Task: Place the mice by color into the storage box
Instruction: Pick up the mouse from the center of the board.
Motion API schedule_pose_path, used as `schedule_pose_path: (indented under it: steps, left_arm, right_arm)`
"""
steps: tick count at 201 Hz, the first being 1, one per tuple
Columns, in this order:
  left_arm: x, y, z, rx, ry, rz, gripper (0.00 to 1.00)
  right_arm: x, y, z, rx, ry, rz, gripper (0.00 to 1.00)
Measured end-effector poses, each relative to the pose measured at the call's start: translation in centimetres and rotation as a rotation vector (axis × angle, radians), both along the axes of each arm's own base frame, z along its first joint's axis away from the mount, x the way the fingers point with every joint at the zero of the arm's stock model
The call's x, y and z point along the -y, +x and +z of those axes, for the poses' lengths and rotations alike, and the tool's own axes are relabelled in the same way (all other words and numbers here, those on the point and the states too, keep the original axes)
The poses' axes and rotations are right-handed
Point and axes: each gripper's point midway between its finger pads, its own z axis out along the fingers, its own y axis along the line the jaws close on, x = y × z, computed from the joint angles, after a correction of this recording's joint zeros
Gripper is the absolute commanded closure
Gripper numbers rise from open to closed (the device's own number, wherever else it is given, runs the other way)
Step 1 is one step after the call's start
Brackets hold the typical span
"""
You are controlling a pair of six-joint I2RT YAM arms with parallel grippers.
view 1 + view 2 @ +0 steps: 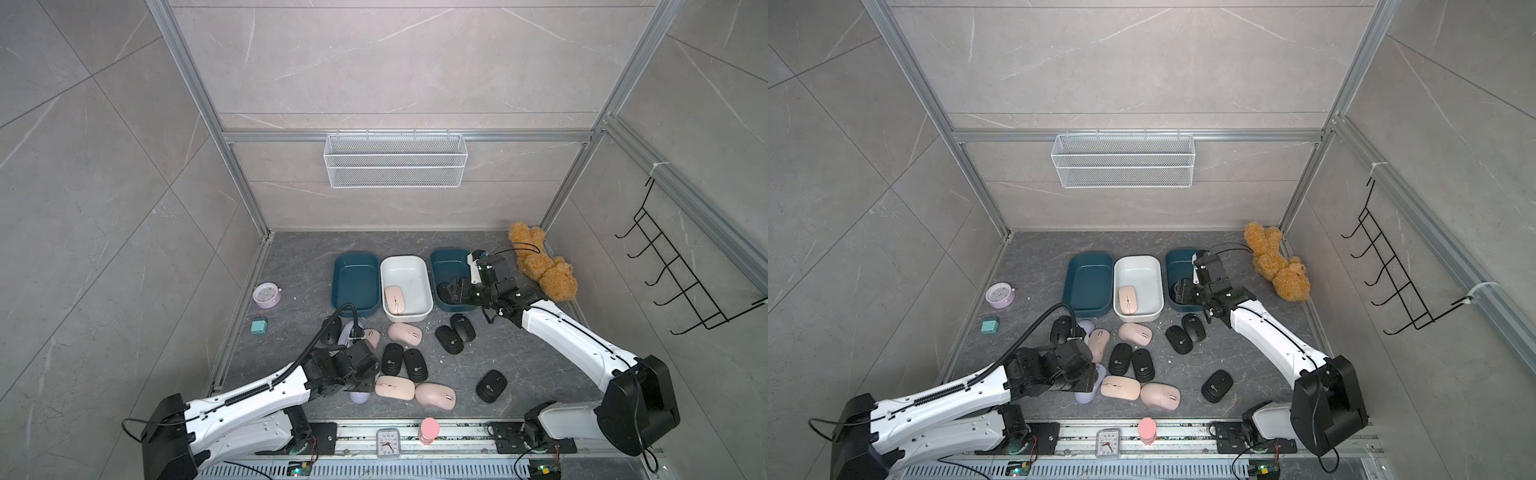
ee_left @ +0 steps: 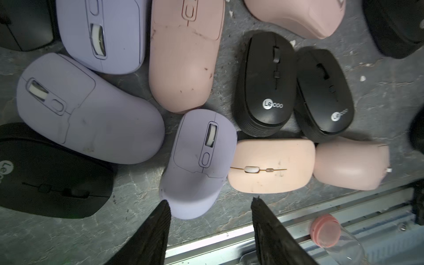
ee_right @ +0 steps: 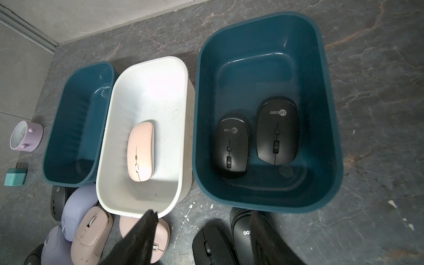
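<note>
Three storage boxes sit side by side at the back of the counter (image 1: 519, 374): the left teal box (image 1: 355, 286), the white box (image 1: 409, 272) in the middle and the right teal box (image 1: 446, 264). One pink mouse (image 3: 140, 151) lies flat in the white box. Two black mice (image 3: 230, 146) lie side by side in the right teal box, wheels up.

The loose mice (image 1: 404, 333) are scattered on the counter in front of the boxes, with black, pink and lavender mixed and several touching.

The left gripper (image 2: 210, 202) is low over the near-left part of that scatter. Its fingers (image 2: 160, 220) stand apart astride the rear end of a lavender mouse (image 2: 197, 165). One finger is still above the mouse's edge, while a strip of counter shows between the mouse and the other finger, so the mouse is not clamped. It lies on the counter, touching a second pink mouse (image 2: 271, 165) at its side.

The right gripper (image 3: 204, 220) hangs above the near end of the right teal box, with its fingers (image 3: 142, 231) spread and holding nothing. Beneath them, two black ones of the loose mice lie on the counter just outside that box.

Left of the boxes stand a lavender alarm clock (image 1: 266, 295) and a teal block (image 1: 259, 326). A brown teddy bear (image 1: 540, 266) lies in the far right corner.
</note>
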Motion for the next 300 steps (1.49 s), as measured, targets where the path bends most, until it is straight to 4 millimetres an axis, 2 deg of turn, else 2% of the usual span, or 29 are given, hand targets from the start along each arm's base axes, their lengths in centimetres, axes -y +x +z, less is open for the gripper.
schedule_pose_path:
  steps: [89,176,300]
  left_arm:
    - [-1.6,-0.9,-2.8,-0.039,0.075,0.000,0.38]
    - [-0.4,-0.5,-4.1,-0.053,0.097,-0.037,0.37]
    - [0.0,-0.5,-4.6,-0.074,0.154,-0.115,0.36]
  right_arm:
    - [-0.1,-0.2,-0.6,-0.018,0.007,-0.003,0.33]
    - [-0.3,-0.1,-1.0,-0.030,0.013,-0.003,0.33]
    - [-0.3,0.0,-1.5,-0.043,0.007,-0.003,0.33]
